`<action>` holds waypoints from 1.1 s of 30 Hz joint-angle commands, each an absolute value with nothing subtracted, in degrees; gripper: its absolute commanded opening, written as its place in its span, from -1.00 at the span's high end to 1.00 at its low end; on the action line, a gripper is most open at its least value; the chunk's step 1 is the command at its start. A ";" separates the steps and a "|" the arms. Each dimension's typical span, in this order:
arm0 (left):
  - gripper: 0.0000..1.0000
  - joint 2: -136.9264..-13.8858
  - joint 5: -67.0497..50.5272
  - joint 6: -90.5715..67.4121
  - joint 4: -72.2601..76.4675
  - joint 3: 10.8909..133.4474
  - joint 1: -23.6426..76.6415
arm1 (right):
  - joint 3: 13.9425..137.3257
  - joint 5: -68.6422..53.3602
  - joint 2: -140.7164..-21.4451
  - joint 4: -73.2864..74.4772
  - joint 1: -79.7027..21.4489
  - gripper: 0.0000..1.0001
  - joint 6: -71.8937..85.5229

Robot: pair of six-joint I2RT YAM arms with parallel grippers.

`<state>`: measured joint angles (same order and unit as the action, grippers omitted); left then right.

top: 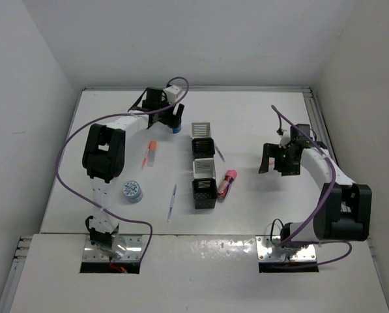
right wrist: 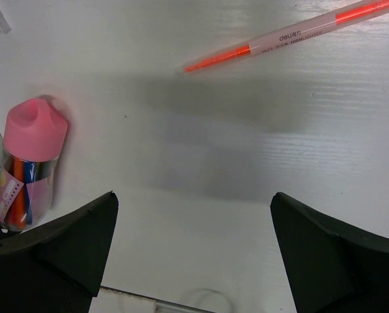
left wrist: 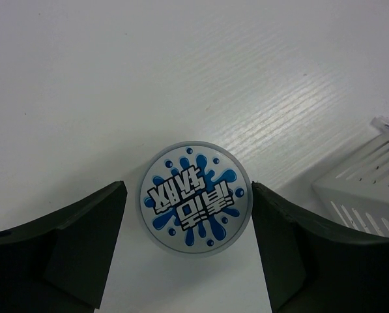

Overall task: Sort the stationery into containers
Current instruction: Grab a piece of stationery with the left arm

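Left wrist view: the left gripper (left wrist: 188, 195) has its jaws apart, one dark finger (left wrist: 83, 251) on each side of a round blue-and-white tub (left wrist: 195, 199) that lies flat on the white table (left wrist: 116, 78). The right-hand finger is just beside the tub's rim; whether it touches cannot be told. The tub's face shows a blue splash with bold white block characters in two lines, which I cannot read. Just past that finger is the slotted wall of a white cup (left wrist: 367, 189), the far end of the row of containers (top: 203, 163), which alternates white and black mesh.

From above, a white stick with orange cap (top: 151, 154) lies left of the row. A thin grey pen (top: 172, 201) lies nearer the bases, and a second tub (top: 133, 191) lies beside the left arm.

The right gripper (right wrist: 194, 251) is spread wide over bare table, holding nothing. To its left a stubby pink-capped tube of pens (right wrist: 30, 163) lies just beside the black mesh cup (top: 204, 193). Ahead lies an orange highlighter (right wrist: 292, 36) printed "deli"; its smaller print is too fine to read.
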<state>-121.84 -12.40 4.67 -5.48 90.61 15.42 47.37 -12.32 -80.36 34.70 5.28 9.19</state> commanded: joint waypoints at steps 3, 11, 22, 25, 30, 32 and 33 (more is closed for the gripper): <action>-0.53 -121.47 -13.36 3.43 -3.69 92.64 15.47 | 48.87 -13.18 -80.33 33.75 5.19 -0.96 9.05; 0.27 -118.84 -12.13 3.78 -7.73 94.13 15.47 | 49.30 -13.80 -79.02 34.19 5.27 -0.96 8.97; 0.84 -103.12 -16.34 2.55 -20.56 99.23 15.99 | 48.52 -16.08 -74.97 33.93 5.10 -0.95 11.07; 0.84 -99.50 -18.19 1.94 -21.53 98.70 17.22 | 48.25 -16.52 -74.27 33.66 5.10 -0.95 11.69; 0.84 -97.12 -20.30 0.70 -23.12 98.96 20.20 | 48.34 -16.96 -73.39 33.66 5.10 -0.96 12.04; 0.83 -97.29 -19.95 0.61 -23.12 98.96 21.26 | 48.43 -17.31 -73.39 33.49 5.10 -0.96 12.39; 0.83 -97.56 -19.95 0.62 -23.12 99.23 22.40 | 48.51 -17.31 -73.39 33.49 5.10 -0.96 12.48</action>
